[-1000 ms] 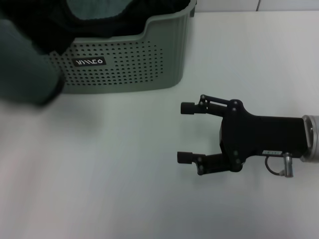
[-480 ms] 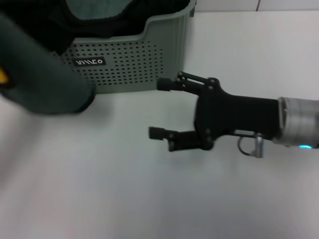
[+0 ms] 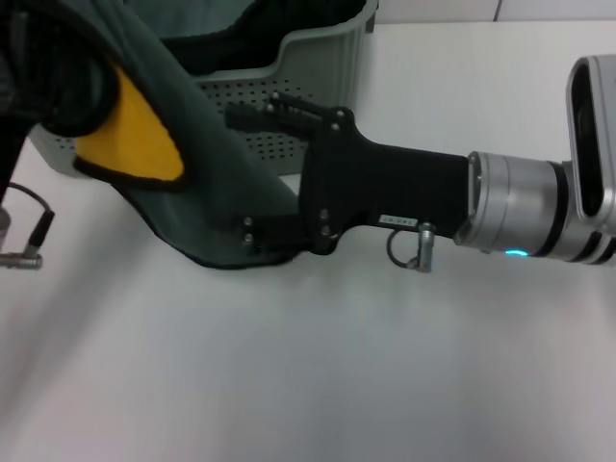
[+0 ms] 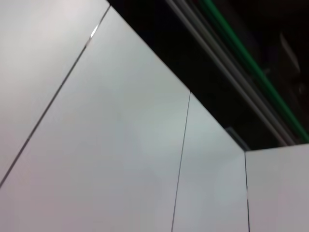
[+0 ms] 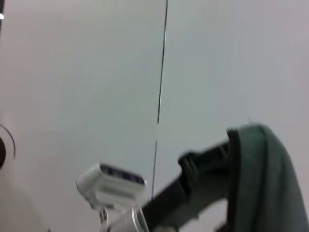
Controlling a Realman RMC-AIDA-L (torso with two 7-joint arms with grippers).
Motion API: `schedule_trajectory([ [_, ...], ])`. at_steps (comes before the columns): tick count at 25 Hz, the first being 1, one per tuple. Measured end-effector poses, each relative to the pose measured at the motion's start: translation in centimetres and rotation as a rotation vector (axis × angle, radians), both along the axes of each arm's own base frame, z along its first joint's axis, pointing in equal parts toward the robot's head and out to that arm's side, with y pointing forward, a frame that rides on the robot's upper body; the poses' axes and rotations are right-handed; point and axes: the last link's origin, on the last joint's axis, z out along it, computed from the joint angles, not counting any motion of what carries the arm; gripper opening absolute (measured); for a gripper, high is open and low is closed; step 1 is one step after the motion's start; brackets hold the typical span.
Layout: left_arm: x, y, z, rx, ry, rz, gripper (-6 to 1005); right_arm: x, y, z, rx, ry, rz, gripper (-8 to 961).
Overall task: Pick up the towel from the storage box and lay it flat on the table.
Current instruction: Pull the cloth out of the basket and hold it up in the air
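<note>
Black and chunky, the right gripper (image 3: 252,173) is reaching in from the right side in the head view, with its fingers spread apart around the lower edge of the towel (image 3: 207,192). One finger shows up by the front wall of the storage box (image 3: 318,58), the other is down low, pressed right at the hanging cloth, so it's straddling the fabric but I can't say it's actually pinching anything yet. Behind it the arm runs back to a silver wrist section with a little blue-green light. The towel itself is up out of the box and draped in the air, dark teal-green side mostly facing out, with a mustard yellow fold peeking out near the top left and thin black trim along that edge. Its lowest part hangs in front of the box, near the table (image 3: 385,366), but I can't tell if it touches. It's hanging from up at the top left where the left gripper (image 3: 38,67) is, and that one's shut, with its fingers just out of the head view. The right wrist view catches the towel (image 5: 263,179) too, draped over something dark. The left wrist view shows white panels and a dark gap with a green strip.
</note>
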Motion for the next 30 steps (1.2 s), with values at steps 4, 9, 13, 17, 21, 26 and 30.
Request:
schedule_trajectory([
  [4,0.2,0.2,-0.4,-0.002,0.010,0.005,6,-0.7,-0.1,0.1,0.008,0.025,0.011,885],
  [9,0.6,0.4,-0.7,-0.022,0.017,-0.014,5,-0.7,0.3,-0.4,0.024,0.001,-0.016,785],
  [13,0.6,0.4,-0.7,-0.027,0.016,-0.017,5,-1.0,0.4,-1.0,0.026,-0.023,-0.020,690],
  [17,0.8,0.5,-0.7,-0.028,0.016,-0.024,5,-1.0,0.5,-1.3,0.025,-0.039,-0.021,557],
  [21,0.9,0.4,-0.8,-0.039,0.017,-0.036,6,-1.0,0.5,-1.8,0.022,-0.064,-0.027,408],
  [26,1.3,0.3,-1.1,-0.064,0.021,-0.065,6,-1.1,0.5,-2.3,0.017,-0.085,-0.031,296],
  [30,1.3,0.3,-1.1,-0.064,0.021,-0.069,5,-1.1,0.7,-2.4,0.023,-0.098,-0.045,257],
])
